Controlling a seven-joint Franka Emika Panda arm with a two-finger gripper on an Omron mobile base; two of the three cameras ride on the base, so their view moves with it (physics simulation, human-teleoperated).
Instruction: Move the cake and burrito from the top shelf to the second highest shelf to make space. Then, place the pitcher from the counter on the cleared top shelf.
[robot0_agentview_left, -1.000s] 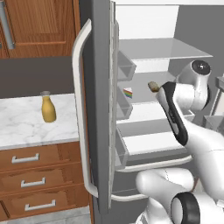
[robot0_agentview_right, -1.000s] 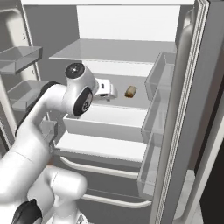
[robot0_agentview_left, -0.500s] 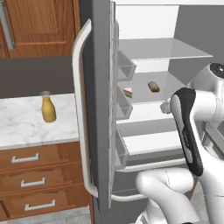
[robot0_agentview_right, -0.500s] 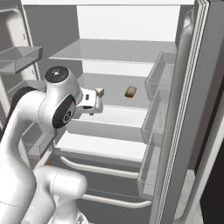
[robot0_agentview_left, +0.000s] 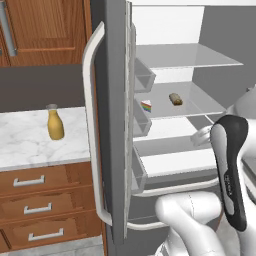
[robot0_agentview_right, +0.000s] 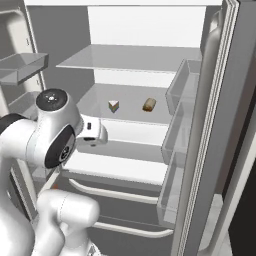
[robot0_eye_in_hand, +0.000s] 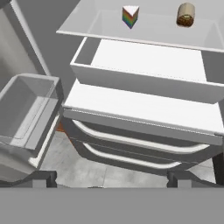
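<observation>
left base view is showing the fridge standing open beside the desk (robot0_agentview_left: 25, 145), a white-grey marbled slab over brown wooden drawers with silver bar handles. the pitcher (robot0_agentview_left: 55, 122) is standing upright on that slab – clear, bottle-shaped, narrow at the neck, filled with yellow-orange liquid.

inside, the shelves are thin, flat, pale-grey panels. the top shelf (robot0_agentview_right: 135, 59) is lying bare. the second highest shelf (robot0_agentview_right: 100, 102) is carrying both small foods: the cake (robot0_agentview_right: 114, 105), a tiny wedge with rainbow layers and white frosting, and the burrito (robot0_agentview_right: 149, 104), a short brown-tan roll with rounded ends. they are sitting near each other but apart, cake toward the hinge-side door with the bins, burrito further in.

hand view is looking down from above at the cake (robot0_eye_in_hand: 130, 16) and burrito (robot0_eye_in_hand: 186, 15) on their translucent shelf, above a white drawer.

the pincer (robot0_agentview_right: 97, 135) is hanging in front of the lower shelves in the right base view, below the level of the food; its jaws are standing wide apart and nothing is between them. in hand view the two dark fingertips (robot0_eye_in_hand: 43, 177) are sitting far apart at the bottom corners.

compared with a second ago, the arm is pulling back and down – the pincer was up near the burrito then, and is now lower and nearer the base. cake, burrito and pitcher are staying where they were.
</observation>
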